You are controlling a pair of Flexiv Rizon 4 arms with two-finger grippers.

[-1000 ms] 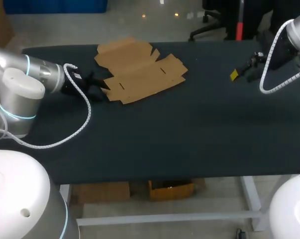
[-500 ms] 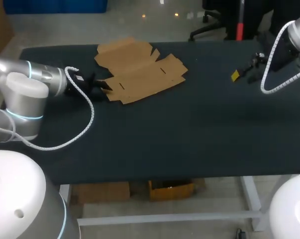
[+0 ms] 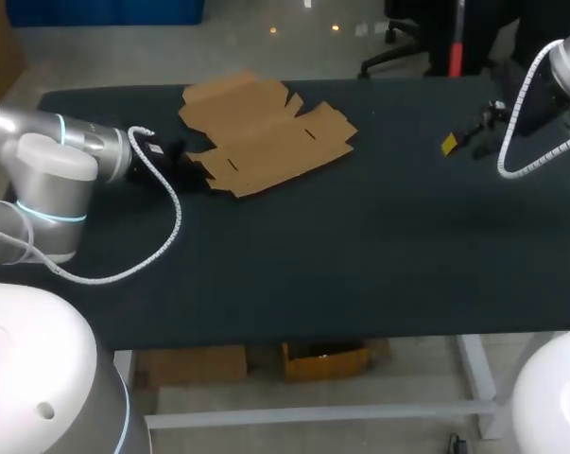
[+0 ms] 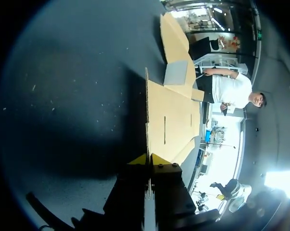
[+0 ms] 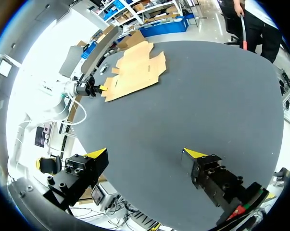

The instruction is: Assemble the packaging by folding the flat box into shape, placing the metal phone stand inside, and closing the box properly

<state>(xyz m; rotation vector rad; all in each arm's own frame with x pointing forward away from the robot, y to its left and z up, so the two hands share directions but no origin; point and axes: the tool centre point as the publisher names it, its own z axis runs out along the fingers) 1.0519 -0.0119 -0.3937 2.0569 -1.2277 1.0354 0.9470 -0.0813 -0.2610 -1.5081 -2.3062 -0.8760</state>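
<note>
Left gripper (image 4: 148, 160) pinching the flat cardboard box (image 3: 266, 132) by its edge.
It sits low and level over the black table (image 3: 360, 246), its yellow tips drawn narrow with the edge of the box's nearest flap caught between them from both sides. The rest of the box lies flat ahead of it. Right gripper (image 5: 147, 153) hangs above the table with fingers spread wide, the box far ahead of it.

All three views share the flat box (image 3: 266, 137): head from above, left wrist very close, right wrist far.
</note>
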